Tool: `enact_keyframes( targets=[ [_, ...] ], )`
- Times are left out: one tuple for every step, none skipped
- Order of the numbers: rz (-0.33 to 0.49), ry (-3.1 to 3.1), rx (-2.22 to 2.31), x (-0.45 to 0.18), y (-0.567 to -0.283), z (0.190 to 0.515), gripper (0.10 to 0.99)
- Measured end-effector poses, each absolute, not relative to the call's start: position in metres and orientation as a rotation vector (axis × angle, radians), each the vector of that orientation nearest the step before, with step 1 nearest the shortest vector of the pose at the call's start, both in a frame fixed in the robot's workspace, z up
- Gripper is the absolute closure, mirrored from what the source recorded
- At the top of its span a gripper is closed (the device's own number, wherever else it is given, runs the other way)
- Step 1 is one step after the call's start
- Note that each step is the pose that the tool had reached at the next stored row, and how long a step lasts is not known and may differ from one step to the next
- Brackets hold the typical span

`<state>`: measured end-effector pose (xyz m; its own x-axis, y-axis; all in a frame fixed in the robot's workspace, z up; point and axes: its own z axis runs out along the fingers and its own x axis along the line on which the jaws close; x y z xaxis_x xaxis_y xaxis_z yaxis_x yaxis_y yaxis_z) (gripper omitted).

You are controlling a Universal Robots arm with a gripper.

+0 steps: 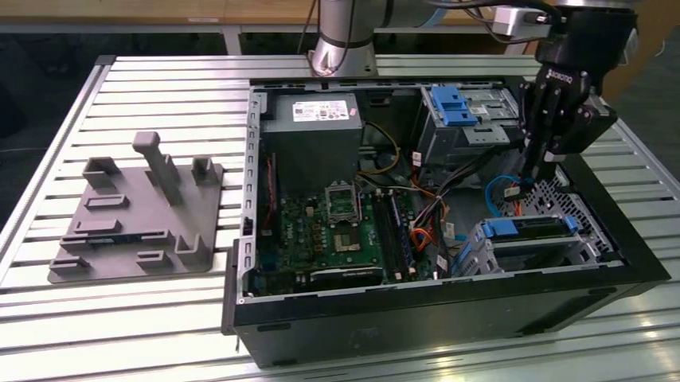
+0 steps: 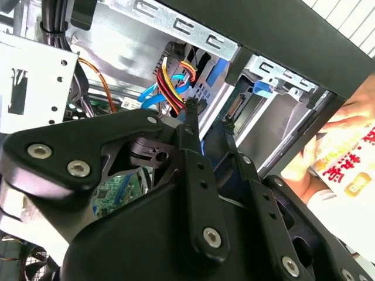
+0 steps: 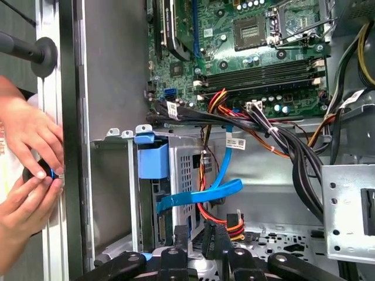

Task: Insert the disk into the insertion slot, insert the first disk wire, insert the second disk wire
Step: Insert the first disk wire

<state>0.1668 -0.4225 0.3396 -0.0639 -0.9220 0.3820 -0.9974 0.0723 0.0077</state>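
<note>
Black two-finger tool hovers narrowly parted, gripping nothing, near loose flat blue cable. Silver-grey disk in blue carrier already sits in perforated grey insertion slot; both wires look unplugged.

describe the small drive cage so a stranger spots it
In the open black computer case, look toward the exterior view's lower right. The small perforated grey cage there holds a blue-framed disk, unlike the larger blue-latched bay farther up.
</note>
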Motion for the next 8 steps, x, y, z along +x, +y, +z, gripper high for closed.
enact_keyframes(
  targets=[
    [0.374,-2.068,1.926,0.1668,-0.4212,0.3403,0.769],
    [0.374,-2.068,1.925,0.1668,-0.4196,0.3414,0.769],
    [0.375,-2.067,1.924,0.1668,-0.4180,0.3425,0.769],
    [0.377,-2.066,1.923,0.1668,-0.4164,0.3435,0.769],
    [0.381,-2.064,1.920,0.1668,-0.4156,0.3437,0.769],
    [0.384,-2.063,1.917,0.1669,-0.4153,0.3436,0.769],
    [0.386,-2.062,1.915,0.1671,-0.4153,0.3435,0.769],
    [0.387,-2.062,1.913,0.1672,-0.4153,0.3435,0.769]
  ],
)
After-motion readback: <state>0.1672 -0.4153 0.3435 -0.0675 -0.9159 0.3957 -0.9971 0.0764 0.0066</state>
